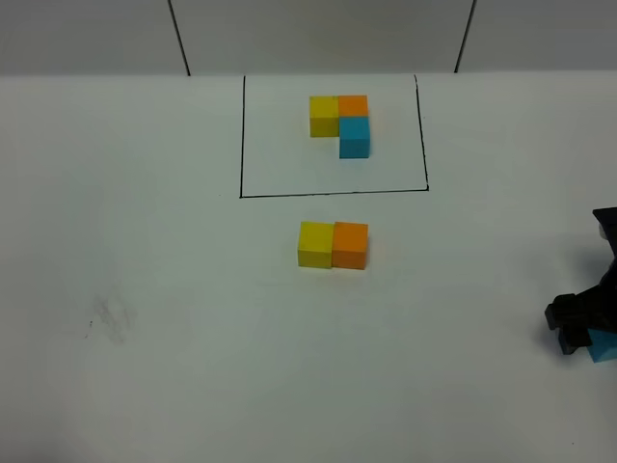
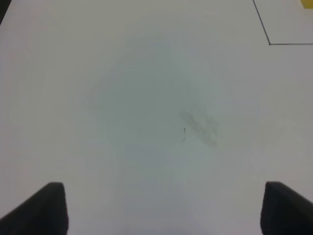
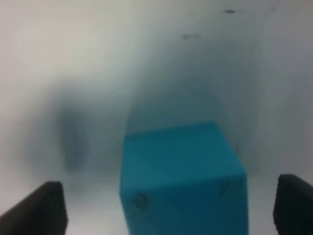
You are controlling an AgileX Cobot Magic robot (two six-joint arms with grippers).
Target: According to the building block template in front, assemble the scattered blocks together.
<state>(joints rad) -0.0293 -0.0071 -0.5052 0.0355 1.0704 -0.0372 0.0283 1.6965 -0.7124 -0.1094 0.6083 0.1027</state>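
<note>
The loose blue block (image 3: 183, 176) sits at the right edge of the table (image 1: 145, 289), toward the near corner. From up high only a sliver of it (image 1: 605, 347) shows, with the dark end of the right arm in front. The right jaws stand wide apart with the block between them and clear of both sides, as far as I can tell; nothing is gripped yet.

Out in the middle of the table the yellow block (image 1: 315, 244) and orange block (image 1: 350, 245) already sit touching, side by side. The template (image 1: 339, 123), inside the black outline by the far edge, has its own blue cube on the near side of its orange one. So I'd judge the step in hand is picking up the last block. Next, the jaws should close on it squarely, then set it against the near face of the orange block.

The close view of the block is blurred, so whether it rests flat is hard to say. The left jaws are apart too, over bare table with a faint smudge (image 2: 198, 125).
</note>
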